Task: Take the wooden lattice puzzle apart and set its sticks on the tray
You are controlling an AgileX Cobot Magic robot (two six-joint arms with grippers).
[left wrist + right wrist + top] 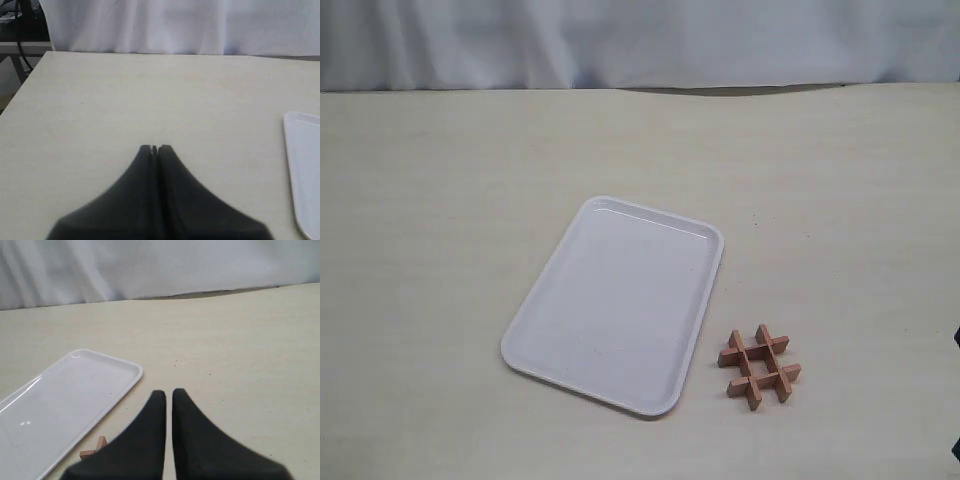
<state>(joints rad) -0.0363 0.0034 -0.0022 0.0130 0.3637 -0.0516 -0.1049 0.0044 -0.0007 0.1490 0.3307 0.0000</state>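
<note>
Exterior view shows the wooden lattice puzzle (760, 367), fully assembled, lying on the bench (440, 200) just right of the white tray (615, 300), not touching it. The left claw (155, 148) is pressed together on nothing; the right claw (165, 393) is likewise closed, empty.

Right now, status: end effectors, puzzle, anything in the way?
Left end effector shut, empty; right end effector shut, empty. Wooden lattice puzzle intact on table beside tray, not touching. Tray bare. Nothing blocking in view.
</note>
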